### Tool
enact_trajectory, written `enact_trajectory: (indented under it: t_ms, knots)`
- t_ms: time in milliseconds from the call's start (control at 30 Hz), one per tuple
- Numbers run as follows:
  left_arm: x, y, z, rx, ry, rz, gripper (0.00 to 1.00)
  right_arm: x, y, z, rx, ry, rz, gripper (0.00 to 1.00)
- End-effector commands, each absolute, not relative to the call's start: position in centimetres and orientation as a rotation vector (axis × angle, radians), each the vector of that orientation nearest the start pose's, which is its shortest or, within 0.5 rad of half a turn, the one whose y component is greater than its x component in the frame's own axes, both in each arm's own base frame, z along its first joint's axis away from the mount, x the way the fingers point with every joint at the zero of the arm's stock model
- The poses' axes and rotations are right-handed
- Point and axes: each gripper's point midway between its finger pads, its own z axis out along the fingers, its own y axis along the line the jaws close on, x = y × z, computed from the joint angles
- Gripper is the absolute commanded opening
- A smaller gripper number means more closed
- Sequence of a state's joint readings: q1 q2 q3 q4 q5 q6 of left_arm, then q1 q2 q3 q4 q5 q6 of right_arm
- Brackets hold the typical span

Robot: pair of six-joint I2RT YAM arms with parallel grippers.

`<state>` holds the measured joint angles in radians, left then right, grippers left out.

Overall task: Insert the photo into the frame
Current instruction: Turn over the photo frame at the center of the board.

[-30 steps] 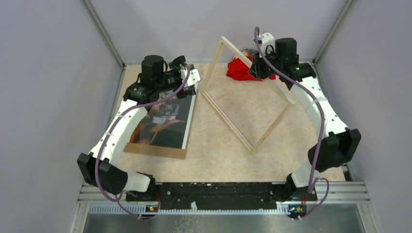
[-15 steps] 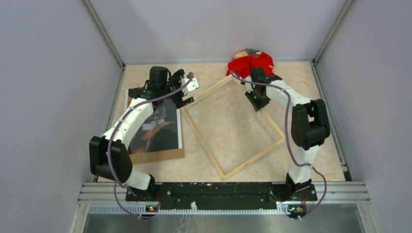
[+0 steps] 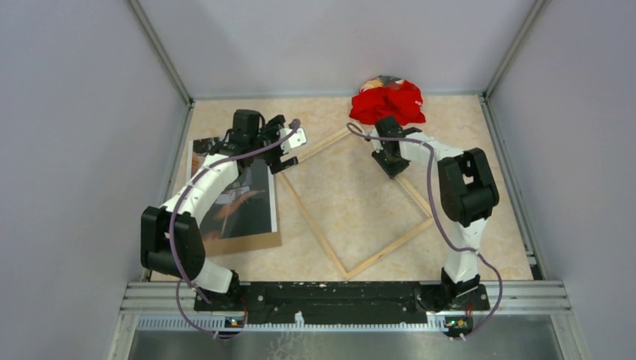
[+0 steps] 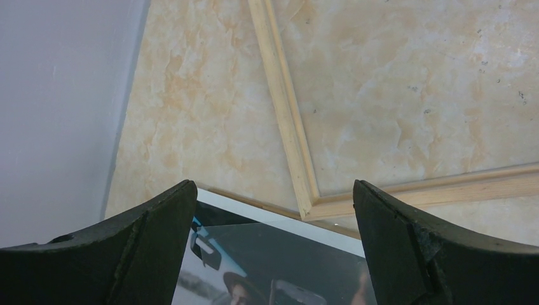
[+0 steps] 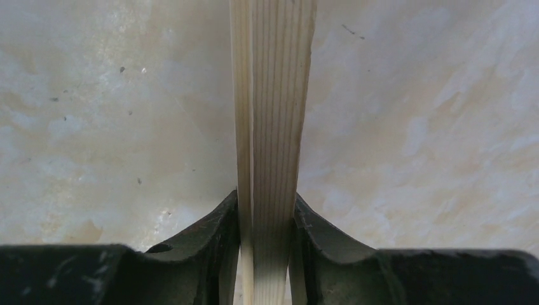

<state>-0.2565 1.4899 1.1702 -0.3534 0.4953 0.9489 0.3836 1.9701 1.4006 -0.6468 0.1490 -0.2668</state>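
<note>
Top external view: a crumpled red cloth [image 3: 390,101] lies at upper centre, near the frame's [image 3: 313,226] far corner. The frame, thin pale-wood rails, lies flat as a diamond on the mottled beige table [image 3: 360,187]. The right gripper [image 3: 390,159] is clamped on its upper-right rail. Just left, the glossy dark photo [image 3: 244,199] rests on a brown board [image 3: 240,244]. The left gripper [image 3: 289,146] hangs over the photo's top corner, jaws wide apart.

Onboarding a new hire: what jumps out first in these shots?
The light wood frame lying flat mid-table, one rail pinched in the right gripper. At the far edge sits a bright red cloth. On the left, the dark photo lies on a brown board by the open left gripper.
</note>
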Motion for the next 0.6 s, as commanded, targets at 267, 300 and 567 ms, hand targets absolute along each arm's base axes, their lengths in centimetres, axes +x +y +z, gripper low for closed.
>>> enact_trajectory:
  t_ms: [267,300,567]
  knots:
    - [39.8,-15.6,16.4,1.424,1.681,-0.181,0.99,41.3,13.0,4.4,-0.549,2.612,-0.179,0.62]
    - [40.0,-15.7,16.4,1.415,1.686,-0.186,0.99,41.2,12.6,5.0,-0.451,2.631,-0.173,0.66]
    - [44.3,-16.6,15.3,1.282,1.738,-0.197,0.98,33.2,10.8,10.2,0.283,2.587,0.238,0.99]
